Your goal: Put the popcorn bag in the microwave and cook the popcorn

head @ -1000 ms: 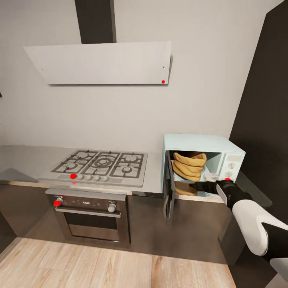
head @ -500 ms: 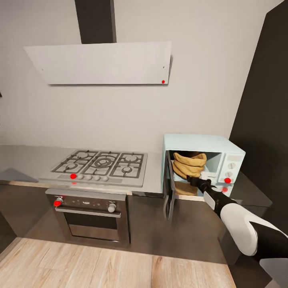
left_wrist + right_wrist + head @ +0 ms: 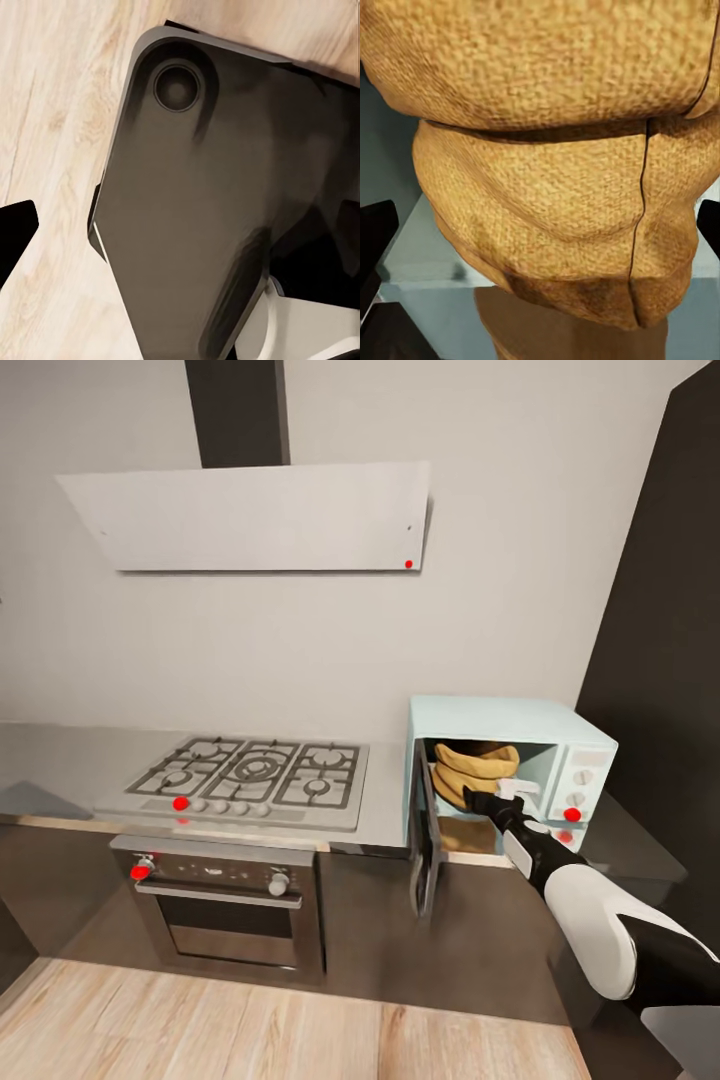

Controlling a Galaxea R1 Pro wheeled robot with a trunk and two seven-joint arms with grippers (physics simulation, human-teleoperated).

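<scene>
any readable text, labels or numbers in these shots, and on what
None can be read.
microwave: white knobs and a red dot on its panel, no legible markings.
oven: a faint mark on the control strip, too small and blurred to read.
popcorn bag: plain woven cloth, no print.

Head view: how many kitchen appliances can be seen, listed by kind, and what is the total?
Microwave: 1
Gas hob: 1
Built-in oven: 1
Extractor hood: 1
Total: 4
</scene>
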